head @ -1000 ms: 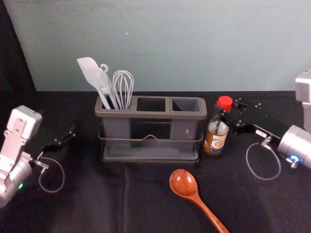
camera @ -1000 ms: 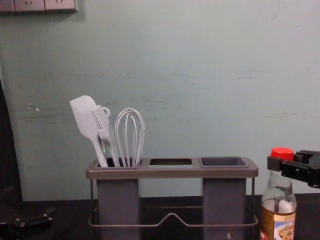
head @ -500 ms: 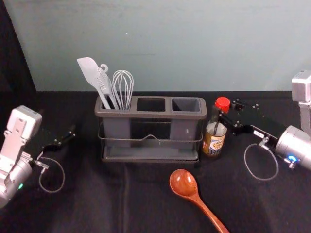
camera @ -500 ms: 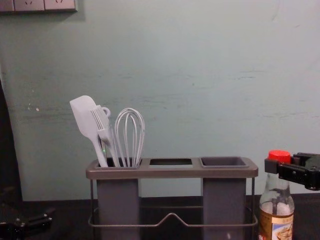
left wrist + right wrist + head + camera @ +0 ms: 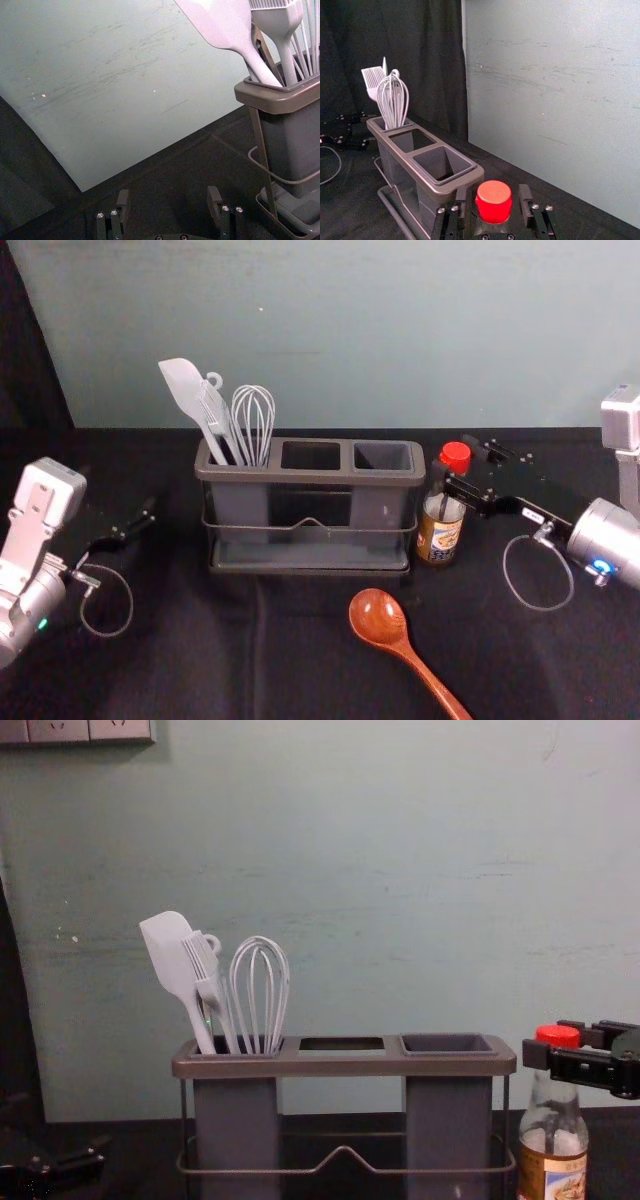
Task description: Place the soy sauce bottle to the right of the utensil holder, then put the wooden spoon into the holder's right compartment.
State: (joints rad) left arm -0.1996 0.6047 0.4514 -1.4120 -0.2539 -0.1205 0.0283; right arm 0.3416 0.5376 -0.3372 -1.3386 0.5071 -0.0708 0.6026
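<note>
We see the clear glass bottle (image 5: pixel 440 537) upright just right of the grey holder (image 5: pixel 310 479), our right gripper (image 5: pixel 457 461) open around its round red cap (image 5: pixel 455 455). A glossy wooden spoon (image 5: pixel 378 618) lies in front. The left compartment holds spatula (image 5: pixel 182 382), brush (image 5: pixel 201 958) and looped whisk (image 5: pixel 253 415). Left gripper (image 5: pixel 148 513), off left: jaws apart.

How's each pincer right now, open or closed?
Left pincer: open, empty.
Right pincer: open around the red cap of the soy sauce bottle, gaps both sides.

Red-capped soy bottle (image 5: pixel 440 536) | upright, right of utensil holder (image 5: pixel 320 477) | wooden spoon (image 5: pixel 380 618) | flat, in front
</note>
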